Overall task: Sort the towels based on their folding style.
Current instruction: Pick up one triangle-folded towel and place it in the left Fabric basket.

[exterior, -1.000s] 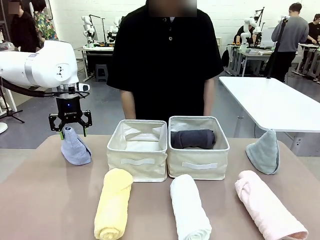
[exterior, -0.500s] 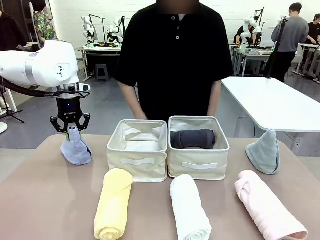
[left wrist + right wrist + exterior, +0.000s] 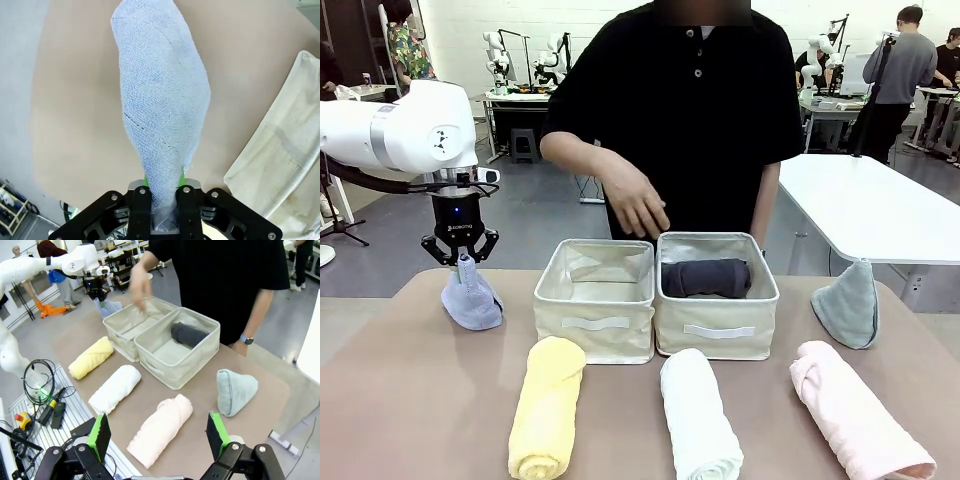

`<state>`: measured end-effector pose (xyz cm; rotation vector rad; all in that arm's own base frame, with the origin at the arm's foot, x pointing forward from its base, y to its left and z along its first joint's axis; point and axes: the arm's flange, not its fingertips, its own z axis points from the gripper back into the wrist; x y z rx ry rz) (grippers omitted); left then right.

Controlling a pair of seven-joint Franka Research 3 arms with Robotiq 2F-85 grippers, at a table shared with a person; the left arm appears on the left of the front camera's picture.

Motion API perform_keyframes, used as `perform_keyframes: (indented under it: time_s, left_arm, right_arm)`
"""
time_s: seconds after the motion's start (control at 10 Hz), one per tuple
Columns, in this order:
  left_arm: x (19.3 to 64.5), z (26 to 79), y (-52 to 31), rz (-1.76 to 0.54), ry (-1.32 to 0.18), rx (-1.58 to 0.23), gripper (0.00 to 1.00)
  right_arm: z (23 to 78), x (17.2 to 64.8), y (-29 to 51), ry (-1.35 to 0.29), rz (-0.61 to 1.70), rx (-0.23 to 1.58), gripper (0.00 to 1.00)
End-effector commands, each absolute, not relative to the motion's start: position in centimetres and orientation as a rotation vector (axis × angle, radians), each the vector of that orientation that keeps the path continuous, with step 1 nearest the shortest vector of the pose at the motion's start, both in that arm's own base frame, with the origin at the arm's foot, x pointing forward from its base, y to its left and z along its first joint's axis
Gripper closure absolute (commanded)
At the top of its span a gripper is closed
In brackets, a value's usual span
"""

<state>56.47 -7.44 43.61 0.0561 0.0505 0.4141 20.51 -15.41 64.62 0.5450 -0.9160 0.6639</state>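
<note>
Front view: the left hand (image 3: 460, 257) is pinching the tip of the lavender-blue cone towel (image 3: 472, 300). That towel stands point-up at the left end of the desk (image 3: 410, 400), and its base looks to be on the surface. The grey-green cone (image 3: 847, 305) stands point-up too, far right. The yellow roll (image 3: 547, 405), white roll (image 3: 700, 420) and pink roll (image 3: 855, 410) lie up front, long axes running roughly front to back. The dark grey roll (image 3: 705, 277) lies crosswise inside the right basket (image 3: 715, 335), which is cream fabric. The person's hand (image 3: 635, 205) hovers above the left basket (image 3: 595, 325).

Left wrist view: fluffy looped terry with a stitched line across it, and the narrow tip is clamped between the green pads (image 3: 183, 176).

Right wrist view: the right hand (image 3: 159, 436) is spread wide above the pink roll, gripping nothing.
</note>
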Motion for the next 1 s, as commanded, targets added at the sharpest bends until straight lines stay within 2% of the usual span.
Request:
perform_keyframes:
  time_s: [0.0, 0.1, 0.2, 0.3, 0.5, 0.6, 0.7, 0.9]
  left_arm:
    - [56.7, 45.0, -7.0, 0.408, 0.054, 0.073, 1.00]
    - [55.6, 47.2, -6.5, 0.382, 0.022, 0.089, 1.00]
    - [53.2, 51.0, -5.7, 0.283, 0.058, 0.173, 1.00]
    - [49.2, 55.9, -4.6, 0.156, 0.035, 0.199, 1.00]
    - [42.9, 62.0, -2.3, -0.173, 0.073, 0.248, 1.00]
    - [40.5, 63.8, -1.5, -0.227, 0.059, 0.235, 1.00]
    - [37.9, 65.3, -0.3, -0.166, -0.010, 0.277, 1.00]
    - [33.7, 66.2, 3.0, -0.106, -0.106, 0.251, 1.00]
  right_arm:
    - [64.7, 20.7, -15.3, -0.922, 0.675, 0.559, 0.00]
    - [64.7, 20.7, -15.3, -0.922, 0.675, 0.559, 0.00]
    - [64.7, 20.7, -15.3, -0.922, 0.675, 0.559, 0.00]
    - [64.7, 20.7, -15.3, -0.922, 0.675, 0.559, 0.00]
    - [64.7, 20.7, -15.3, -0.922, 0.675, 0.559, 0.00]
    - [64.7, 20.7, -15.3, -0.922, 0.675, 0.559, 0.00]
    - [64.7, 20.7, -15.3, -0.922, 0.675, 0.559, 0.00]
    - [64.7, 20.7, -15.3, -0.922, 0.675, 0.559, 0.00]
